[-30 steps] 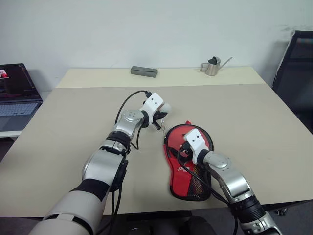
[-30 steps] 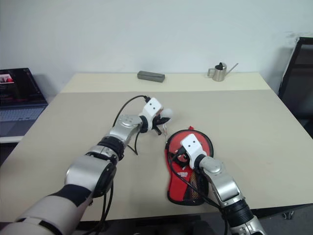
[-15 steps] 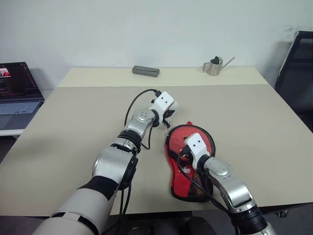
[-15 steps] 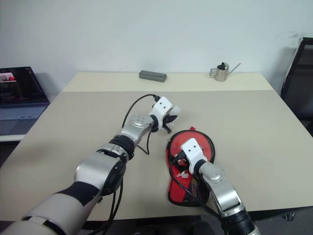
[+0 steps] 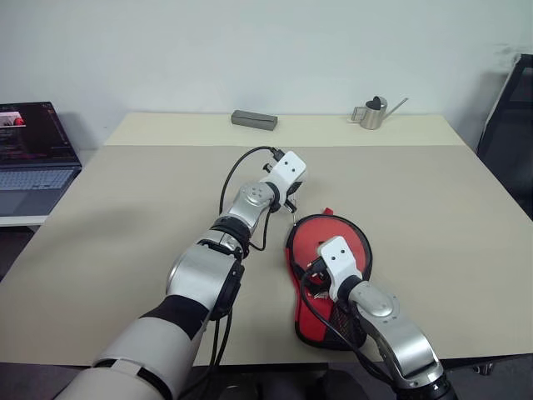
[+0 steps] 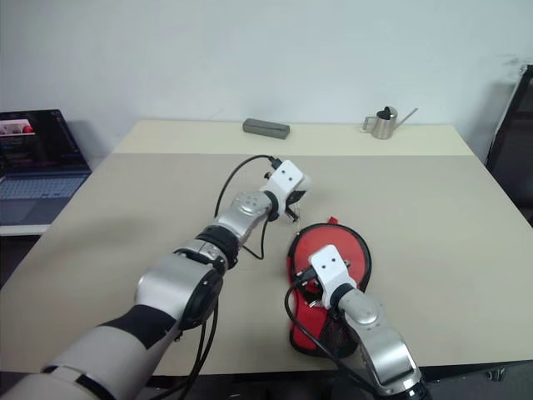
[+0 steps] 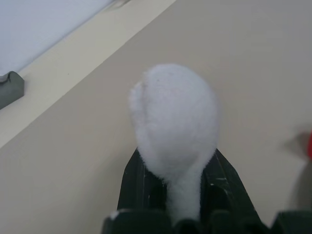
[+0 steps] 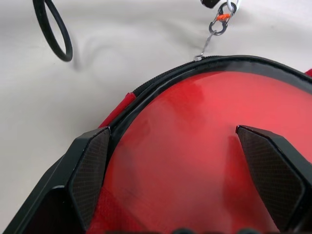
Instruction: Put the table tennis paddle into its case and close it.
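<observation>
Since a second ago my left gripper has carried the white pom-pom charm rightward, fingers clenched on it. On the table, the case lies near me, right of centre. My right gripper hovers spread over its red face. The paddle seems to be inside; zipping remains.

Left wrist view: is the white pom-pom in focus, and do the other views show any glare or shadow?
Left wrist view: the pom-pom reads soft, the table behind it too. Right wrist view: a pale sheen lies on the red case, and the black cable loop casts a faint shadow. Left eye view: even light, soft shadows under the arms.
</observation>
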`<action>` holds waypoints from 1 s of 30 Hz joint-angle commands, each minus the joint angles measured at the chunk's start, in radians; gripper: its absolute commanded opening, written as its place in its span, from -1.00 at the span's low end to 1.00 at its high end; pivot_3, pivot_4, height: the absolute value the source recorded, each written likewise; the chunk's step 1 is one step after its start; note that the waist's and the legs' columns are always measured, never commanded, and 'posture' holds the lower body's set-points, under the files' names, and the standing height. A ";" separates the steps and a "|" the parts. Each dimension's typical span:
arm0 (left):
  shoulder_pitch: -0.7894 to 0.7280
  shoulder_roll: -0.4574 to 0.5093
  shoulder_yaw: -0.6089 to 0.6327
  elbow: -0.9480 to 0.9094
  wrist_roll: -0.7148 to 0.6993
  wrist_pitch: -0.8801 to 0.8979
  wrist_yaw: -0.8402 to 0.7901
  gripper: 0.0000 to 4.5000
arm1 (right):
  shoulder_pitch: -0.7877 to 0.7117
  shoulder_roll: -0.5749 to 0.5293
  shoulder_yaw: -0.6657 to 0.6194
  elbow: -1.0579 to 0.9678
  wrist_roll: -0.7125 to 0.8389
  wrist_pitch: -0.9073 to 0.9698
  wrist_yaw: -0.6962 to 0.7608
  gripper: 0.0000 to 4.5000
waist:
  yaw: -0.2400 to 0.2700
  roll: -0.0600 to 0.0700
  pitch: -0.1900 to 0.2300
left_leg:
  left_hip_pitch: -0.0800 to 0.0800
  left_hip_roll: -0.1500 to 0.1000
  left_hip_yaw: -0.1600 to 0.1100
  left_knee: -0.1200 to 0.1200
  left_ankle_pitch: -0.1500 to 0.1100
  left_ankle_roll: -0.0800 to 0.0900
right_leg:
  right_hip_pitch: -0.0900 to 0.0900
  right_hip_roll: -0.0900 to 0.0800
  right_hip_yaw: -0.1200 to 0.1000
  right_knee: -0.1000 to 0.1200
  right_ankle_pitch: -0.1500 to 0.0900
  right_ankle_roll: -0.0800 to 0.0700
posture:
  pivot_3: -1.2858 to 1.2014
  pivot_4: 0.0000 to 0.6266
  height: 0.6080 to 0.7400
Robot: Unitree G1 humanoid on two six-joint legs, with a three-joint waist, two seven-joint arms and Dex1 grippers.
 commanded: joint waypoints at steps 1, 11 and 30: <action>-0.061 -0.016 0.006 -0.015 0.024 -0.001 0.047 -0.87 | 0.103 -0.018 0.046 0.059 -0.002 0.122 0.004 1.00 | 0.001 0.000 0.000 | 0.000 0.000 0.000 0.000 0.000 0.000 | 0.000 0.000 0.000 -0.001 0.000 0.000 | 0.03 -0.52 1.00; -0.101 -0.086 0.012 -0.009 0.061 0.012 0.115 -0.87 | 0.165 -0.017 0.046 -0.027 -0.005 0.174 -0.037 1.00 | 0.010 0.000 0.000 | -0.004 -0.001 0.000 0.000 -0.002 0.000 | 0.000 -0.001 -0.001 -0.009 0.000 0.000 | 0.03 -0.52 1.00; 0.040 -0.109 -0.086 -0.008 0.164 0.023 -0.054 -0.87 | 0.111 0.005 0.045 0.024 0.010 0.149 -0.031 1.00 | 0.014 -0.001 -0.008 | 0.000 -0.001 0.000 0.000 -0.003 0.000 | 0.002 0.002 -0.001 -0.006 0.000 0.000 | 0.03 -0.52 1.00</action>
